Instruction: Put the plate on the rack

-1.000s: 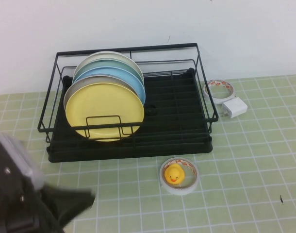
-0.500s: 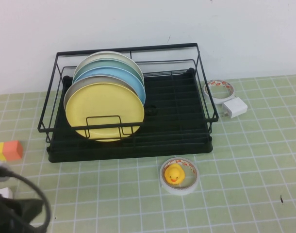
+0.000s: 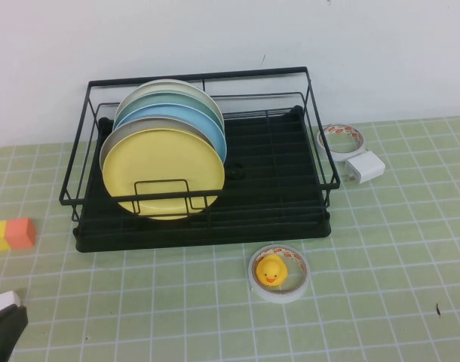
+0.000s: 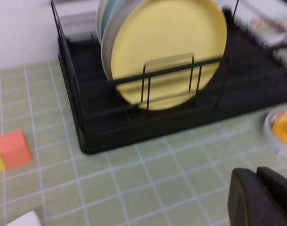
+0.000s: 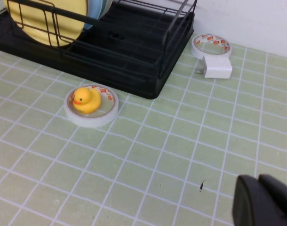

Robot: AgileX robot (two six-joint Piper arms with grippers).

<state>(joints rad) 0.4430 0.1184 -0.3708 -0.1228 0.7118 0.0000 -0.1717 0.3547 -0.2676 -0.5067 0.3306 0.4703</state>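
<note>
The left claw (image 4: 262,197) hangs high over the bench (image 3: 381,302) with its fingers pressed together, holding nothing. Ahead of it, well apart, the plate (image 4: 168,44) stands upright in the rack (image 4: 256,89), frontmost in a row of plates. The right claw (image 5: 266,202) is likewise closed and empty, high over the bench, with the rack far ahead.
</note>
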